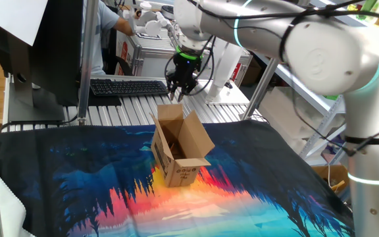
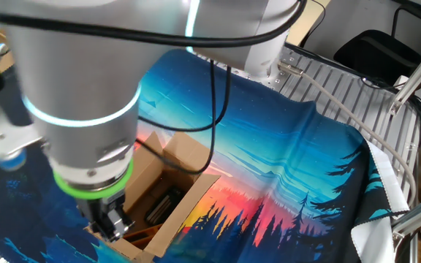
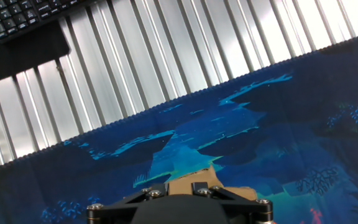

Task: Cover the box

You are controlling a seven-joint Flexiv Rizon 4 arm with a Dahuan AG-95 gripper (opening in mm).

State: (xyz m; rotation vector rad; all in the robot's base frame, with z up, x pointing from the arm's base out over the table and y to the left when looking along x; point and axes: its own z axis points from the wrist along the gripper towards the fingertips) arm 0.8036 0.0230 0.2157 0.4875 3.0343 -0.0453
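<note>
The box (image 1: 183, 157) stands on the painted cloth, open, with its flaps raised and black print on its front side. My gripper (image 1: 178, 96) hangs just above the top edge of the rear flap, fingers close together and holding nothing. In the other fixed view the gripper (image 2: 114, 226) is at the box's near rim, and the box (image 2: 185, 164) shows dark contents inside. In the hand view a piece of the box's brown flap (image 3: 194, 176) shows just beyond the gripper (image 3: 173, 188).
The blue and orange cloth (image 1: 97, 178) covers a slatted metal table (image 3: 166, 56). A black keyboard (image 1: 129, 86) lies behind the box, with a monitor (image 1: 45, 46) at the back left. A person (image 1: 104, 29) stands behind the table.
</note>
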